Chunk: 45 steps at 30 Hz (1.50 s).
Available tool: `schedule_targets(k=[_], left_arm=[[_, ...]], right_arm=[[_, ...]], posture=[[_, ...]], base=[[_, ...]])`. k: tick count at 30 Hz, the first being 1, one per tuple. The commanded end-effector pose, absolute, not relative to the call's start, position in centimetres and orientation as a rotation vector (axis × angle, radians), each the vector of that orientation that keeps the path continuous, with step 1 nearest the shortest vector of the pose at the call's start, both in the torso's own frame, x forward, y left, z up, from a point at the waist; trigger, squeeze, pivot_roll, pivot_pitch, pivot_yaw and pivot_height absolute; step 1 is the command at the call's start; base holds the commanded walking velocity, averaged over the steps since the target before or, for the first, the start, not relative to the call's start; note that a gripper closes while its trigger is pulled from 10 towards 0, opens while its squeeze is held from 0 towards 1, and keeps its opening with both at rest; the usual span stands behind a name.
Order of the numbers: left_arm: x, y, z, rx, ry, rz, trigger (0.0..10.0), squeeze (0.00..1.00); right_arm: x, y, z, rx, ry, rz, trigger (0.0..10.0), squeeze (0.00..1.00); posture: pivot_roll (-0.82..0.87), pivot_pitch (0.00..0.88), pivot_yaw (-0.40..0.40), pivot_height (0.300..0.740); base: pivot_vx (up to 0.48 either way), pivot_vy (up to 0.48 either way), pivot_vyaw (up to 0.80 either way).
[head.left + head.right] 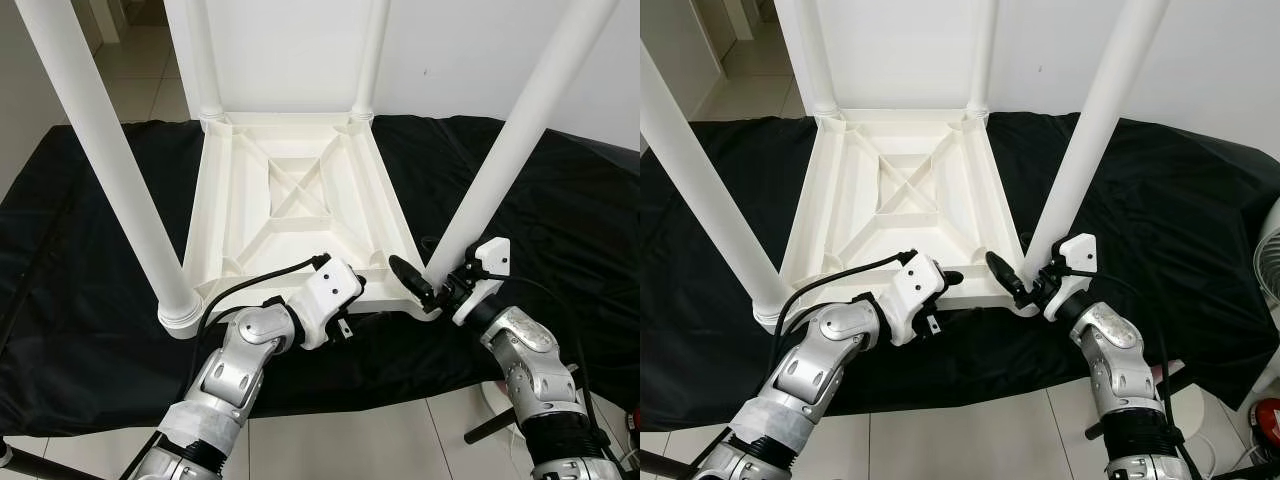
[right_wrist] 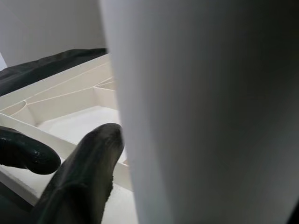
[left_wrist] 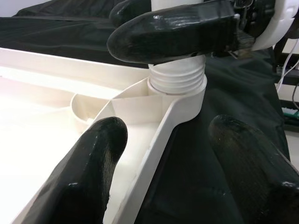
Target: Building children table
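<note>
Table top (image 1: 300,200): white plastic, lying upside down on the black cloth, ribbed underside facing up with a cross brace in the middle.
Legs: four white tubes stand up from the corners; the near right leg (image 1: 520,130) sits in its corner socket (image 3: 180,95), its threaded end showing just above the socket rim.
Near left leg (image 1: 110,170): upright in its corner, leaning slightly outward.
Right pincer (image 1: 432,285): at the foot of the near right leg, black fingers (image 3: 173,30) closed around the tube just above the thread.
Left pincer (image 3: 173,172): at the table top's near edge, just beside that same socket, fingers (image 3: 88,177) spread apart and holding nothing; the rim runs between them.
Black cloth (image 1: 80,300): covers the desk under the table top, wrinkled, hanging over the near edge.
Floor (image 1: 350,440): pale tiles below the near edge.
Wall (image 1: 460,50): white, behind the far legs.
</note>
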<state>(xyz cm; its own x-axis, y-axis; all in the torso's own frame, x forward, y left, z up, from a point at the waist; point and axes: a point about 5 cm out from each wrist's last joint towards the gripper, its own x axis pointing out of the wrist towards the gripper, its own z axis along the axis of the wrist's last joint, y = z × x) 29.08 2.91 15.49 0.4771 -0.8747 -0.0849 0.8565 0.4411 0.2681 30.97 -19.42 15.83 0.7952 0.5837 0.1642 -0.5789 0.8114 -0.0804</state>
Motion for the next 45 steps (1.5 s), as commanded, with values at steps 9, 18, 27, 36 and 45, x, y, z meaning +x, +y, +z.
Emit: schedule_targets(k=[9, 18, 27, 36, 45], left_arm=[[29.1, 2.0, 15.8, 0.279, -0.094, -1.047, 10.0, 0.0], [29.3, 1.9, 16.0, 0.256, -0.105, -1.014, 10.0, 0.0], [29.6, 2.3, 16.2, 0.249, -0.118, -1.002, 10.0, 0.0], [29.9, 2.0, 16.3, 0.238, -0.115, -0.993, 10.0, 0.0], [30.2, 2.3, 16.6, 0.233, -0.117, -0.979, 10.0, 0.0]], right_arm=[[31.0, -19.4, 15.0, -0.076, -0.113, 0.577, 0.0, 0.0], [30.6, -17.4, 13.9, 0.005, -0.116, 0.343, 0.0, 0.0], [29.7, -15.5, 13.6, 0.063, -0.123, 0.134, 0.0, 0.0], [29.3, -14.0, 13.4, 0.083, -0.09, -0.016, 10.0, 0.0], [29.7, -15.7, 14.4, 0.07, -0.109, 0.101, 10.0, 1.0]], posture=[[0.0, 0.07, -0.015, 0.74], [0.0, 0.056, -0.022, 0.74], [0.01, 0.046, -0.036, 0.74], [-0.01, 0.035, -0.024, 0.74], [0.01, 0.018, -0.025, 0.74]], base=[[0.0, 0.0, 0.0], [0.0, 0.0, 0.0], [0.0, 0.0, 0.0], [0.0, 0.0, 0.0], [0.0, 0.0, 0.0]])
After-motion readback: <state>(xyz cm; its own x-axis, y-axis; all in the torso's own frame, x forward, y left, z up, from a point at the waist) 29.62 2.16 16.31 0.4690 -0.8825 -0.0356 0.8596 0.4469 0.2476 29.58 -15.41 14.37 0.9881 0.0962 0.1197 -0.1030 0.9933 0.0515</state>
